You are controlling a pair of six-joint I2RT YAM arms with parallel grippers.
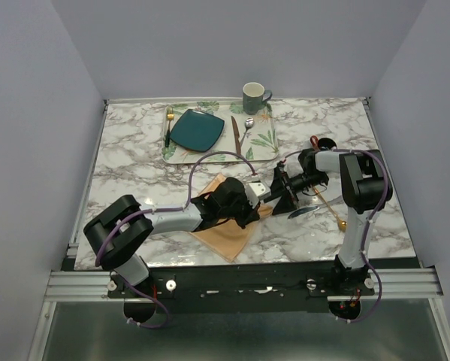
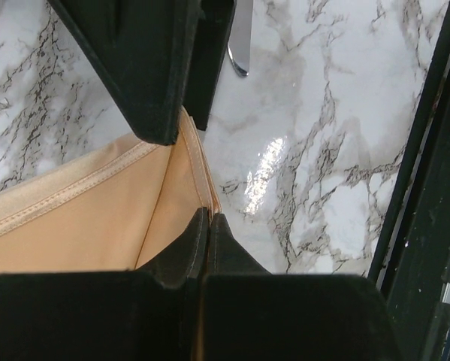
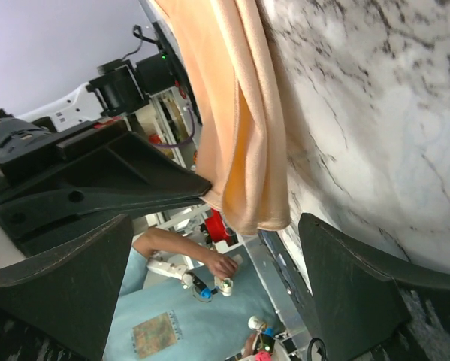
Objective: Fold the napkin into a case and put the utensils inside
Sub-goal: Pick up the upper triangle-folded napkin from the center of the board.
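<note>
Pinches the folded edge of the peach napkin in the tightly closed left gripper near the marble table's front middle, spreads the right gripper wide either side of a napkin corner, silver knife and gold spoon lying just beside.

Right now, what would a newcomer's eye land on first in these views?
Both arms meet at mid-table over the peach napkin, with the left tool pinched shut on its folded edge. The right tool stands wide open, facing the raised cloth. Beyond them, a teal plate sits on the leafy tray at the far edge.
</note>
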